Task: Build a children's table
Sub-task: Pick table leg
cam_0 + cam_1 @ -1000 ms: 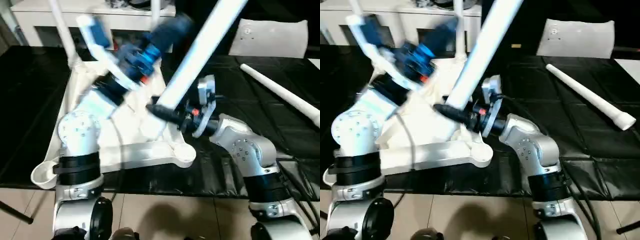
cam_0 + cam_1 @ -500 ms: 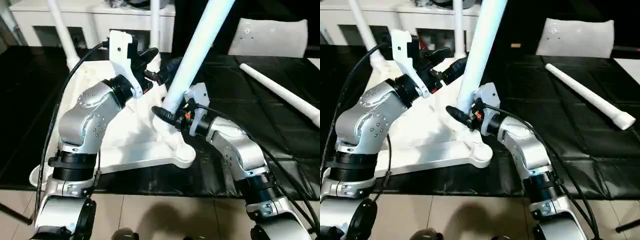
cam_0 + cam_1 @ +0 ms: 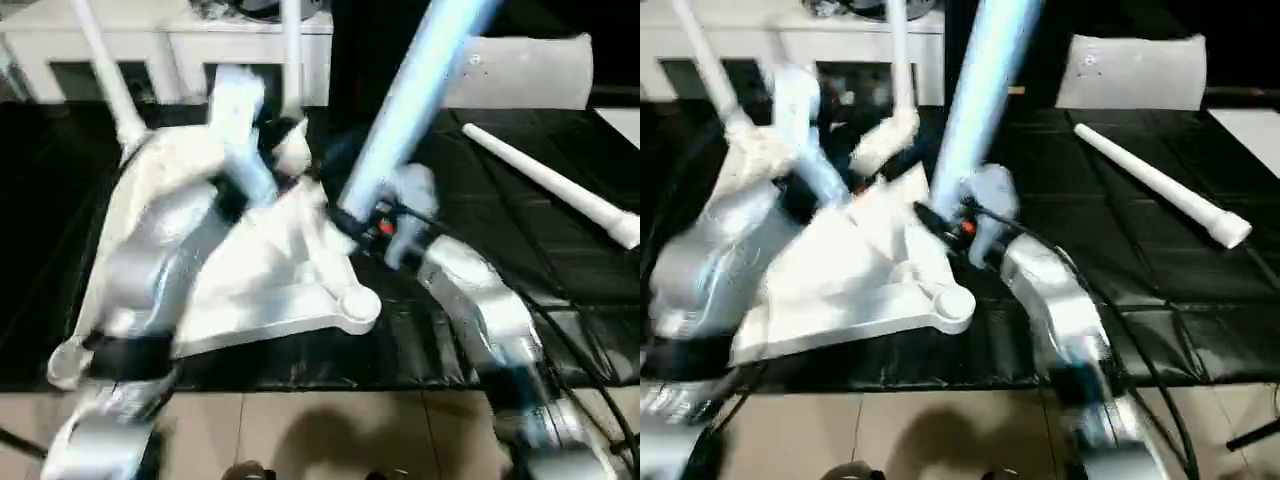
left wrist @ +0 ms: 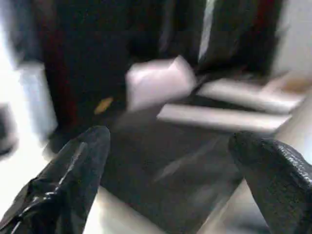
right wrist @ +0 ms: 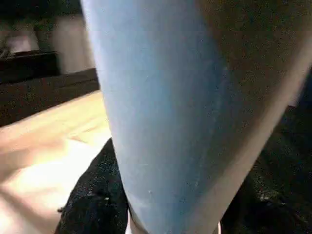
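One leg (image 3: 420, 90) in right hand (image 3: 350, 222)

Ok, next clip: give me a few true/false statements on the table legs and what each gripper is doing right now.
1. The right gripper is shut on a leg. True.
2. The left gripper holds a leg. False: its fingers are spread with nothing between them.
3. A loose leg lies on the black work table. True.
4. The tabletop stands on four legs. False: it lies underside up, with two legs standing in its far sockets.
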Motion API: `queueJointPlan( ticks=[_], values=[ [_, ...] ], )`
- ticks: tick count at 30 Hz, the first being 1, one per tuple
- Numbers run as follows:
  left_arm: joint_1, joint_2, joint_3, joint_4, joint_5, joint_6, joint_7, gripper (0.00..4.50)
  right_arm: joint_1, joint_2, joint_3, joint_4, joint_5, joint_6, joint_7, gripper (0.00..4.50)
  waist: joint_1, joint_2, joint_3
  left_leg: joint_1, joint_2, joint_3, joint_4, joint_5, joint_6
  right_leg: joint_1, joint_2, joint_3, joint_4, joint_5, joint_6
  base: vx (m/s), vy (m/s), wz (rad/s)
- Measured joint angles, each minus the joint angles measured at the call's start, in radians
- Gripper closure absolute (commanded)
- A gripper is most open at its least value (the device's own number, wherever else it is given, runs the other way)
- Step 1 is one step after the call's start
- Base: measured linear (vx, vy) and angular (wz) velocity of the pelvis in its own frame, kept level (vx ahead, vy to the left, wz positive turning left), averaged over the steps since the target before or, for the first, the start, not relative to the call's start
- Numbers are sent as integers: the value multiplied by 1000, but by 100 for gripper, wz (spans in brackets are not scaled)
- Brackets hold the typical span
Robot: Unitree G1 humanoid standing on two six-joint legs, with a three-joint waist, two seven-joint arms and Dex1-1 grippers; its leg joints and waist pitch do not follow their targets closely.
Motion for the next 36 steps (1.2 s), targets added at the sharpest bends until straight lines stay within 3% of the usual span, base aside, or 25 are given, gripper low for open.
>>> queueJointPlan(
  ticks=[4,9,14,17,23,36],
  values=[
    [79,24,-27,-11,29,-24,-22,0,46,-16,-31,-68,-21,92,-64,259,-2,2,-1,1,1,0,0,1,-1,0,1,0,0,0,-1,0,0,0],
    [216,61,-145,-50,53,-78,-122,0,126,-25,-42,-134,-16,175,-105,259,-7,4,-2,2,0,0,0,1,-1,1,1,0,0,0,0,0,0,0],
    [273,109,-216,-72,80,-79,-183,0,150,-29,-50,-147,-22,181,-135,259,-19,4,-2,3,0,0,0,1,-1,1,1,0,0,0,0,0,0,0],
    [305,150,-245,-71,118,-93,-209,0,178,-26,-28,-183,-41,141,-131,259,-26,3,-2,2,0,0,-1,1,-1,1,1,0,0,-1,1,0,0,0],
    [309,187,-257,-68,131,-93,-245,0,186,-8,-4,-189,-18,148,-107,259,-26,3,-2,2,0,0,-1,1,-1,1,1,1,-1,-1,1,0,0,0],
    [286,209,-276,-26,137,-97,-338,115,205,-12,36,-210,-8,142,-43,259,-24,3,-2,4,0,0,-1,1,-1,2,1,1,-1,-1,1,0,0,0]
  ],
)
